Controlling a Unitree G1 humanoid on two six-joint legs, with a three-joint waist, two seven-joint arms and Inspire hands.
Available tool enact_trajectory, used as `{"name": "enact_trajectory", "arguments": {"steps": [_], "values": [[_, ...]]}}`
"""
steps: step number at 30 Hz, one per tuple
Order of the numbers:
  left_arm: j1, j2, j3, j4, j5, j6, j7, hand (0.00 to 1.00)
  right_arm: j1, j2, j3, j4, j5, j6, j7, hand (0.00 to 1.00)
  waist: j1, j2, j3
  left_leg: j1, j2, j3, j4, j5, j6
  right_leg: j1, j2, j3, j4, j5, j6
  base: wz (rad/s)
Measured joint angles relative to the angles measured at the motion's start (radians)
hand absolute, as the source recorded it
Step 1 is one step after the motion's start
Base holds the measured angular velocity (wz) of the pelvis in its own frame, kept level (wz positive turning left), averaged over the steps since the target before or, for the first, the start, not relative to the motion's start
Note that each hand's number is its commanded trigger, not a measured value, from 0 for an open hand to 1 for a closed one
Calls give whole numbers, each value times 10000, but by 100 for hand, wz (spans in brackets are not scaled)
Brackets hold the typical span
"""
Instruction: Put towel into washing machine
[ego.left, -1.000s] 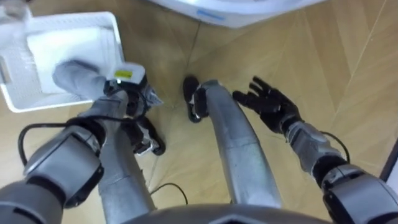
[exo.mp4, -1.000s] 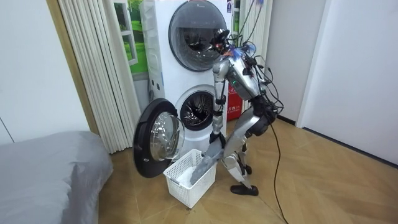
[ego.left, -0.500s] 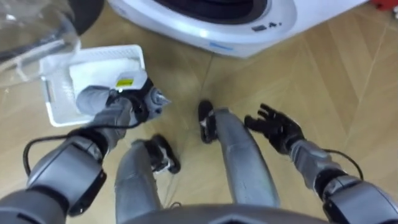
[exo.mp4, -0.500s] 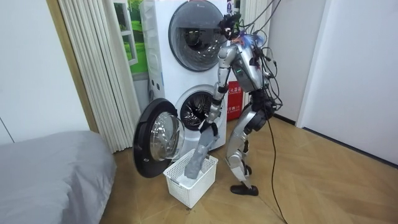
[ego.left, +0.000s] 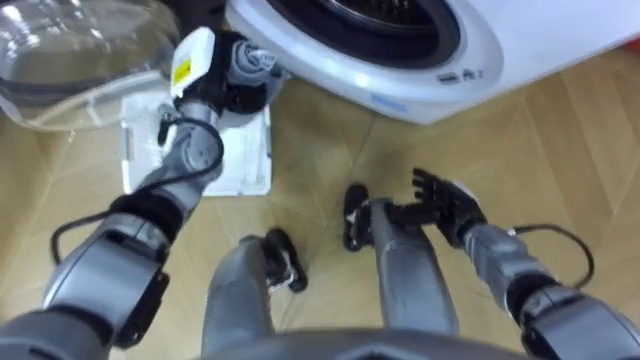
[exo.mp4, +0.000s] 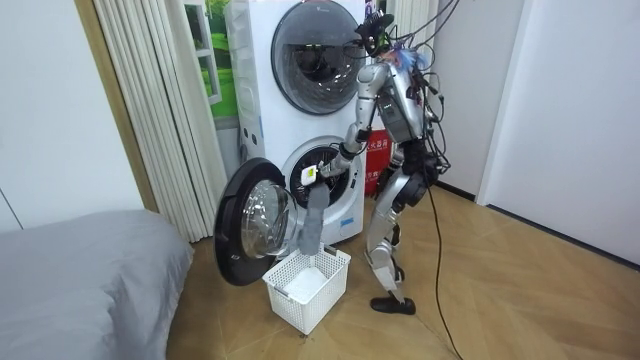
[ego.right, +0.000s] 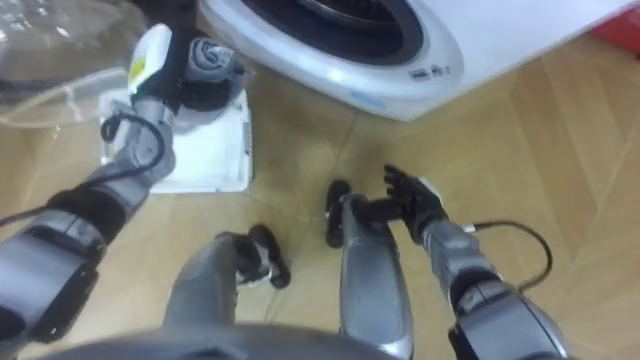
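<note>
My left hand (ego.left: 228, 80): clenched round grey towel (exo.mp4: 312, 218), by the washing machine (ego.left: 400, 70) mouth.
My right hand (ego.left: 447, 200): spread, empty.

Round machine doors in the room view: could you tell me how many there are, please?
2. The upper door is shut; the lower door is swung open to the room view's left, beside the towel hanging from the left hand.

Herringbone wood floor (exo.mp4: 520, 300), white walls (exo.mp4: 580, 120), grey bed (exo.mp4: 80, 280) — behind it perhaps a pleated curtain (exo.mp4: 150, 110).
</note>
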Motion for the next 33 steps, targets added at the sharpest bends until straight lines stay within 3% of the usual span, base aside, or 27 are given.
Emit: {"name": "enact_trajectory", "arguments": {"steps": [6, 8, 10, 16, 22, 33], "values": [[471, -321, -380, -209, -3745, -72, -2204, 100, -8, -10, -1, -728, -529, -130, -12, 0, 249, -60, -36, 8, -106, 17, -164, 143, 27, -4, -147, -88, -31, -8, -8, 7], [674, -338, -604, -407, -4728, -72, -2849, 100, -4, 54, 19, -859, -667, -132, -50, 0, 309, -133, -83, 5, -99, 12, -167, 153, 26, 24, -149, -131, -108, -6, -8, 5], [876, -331, -824, -429, -5979, -71, -3756, 100, 40, 305, 16, -854, -700, -137, -127, 0, 311, -261, -204, 74, -81, -30, -166, 172, 14, 147, -128, -191, -164, 6, -16, 5], [1128, -452, -862, -671, -8122, 42, -5621, 100, 359, 361, 5, -1052, -935, -125, 38, 0, 282, -249, -323, 369, -3, -84, -240, 175, 23, 620, 52, -184, -570, 245, 56, -1], [1415, -269, -1229, -1184, -9702, 234, -6506, 100, 639, 377, 3, -1159, -995, -121, 92, 0, 293, -143, -388, 584, 52, -77, -362, 226, 50, 940, 212, -183, -935, 472, 93, -3], [1425, -222, -1128, -1197, -11955, 803, -7390, 100, 780, 304, -206, -1627, -1095, -189, 134, 0, 375, 81, -427, 567, 83, -77, -474, 244, 37, 931, 298, -197, -1060, 521, 82, 0]]}}
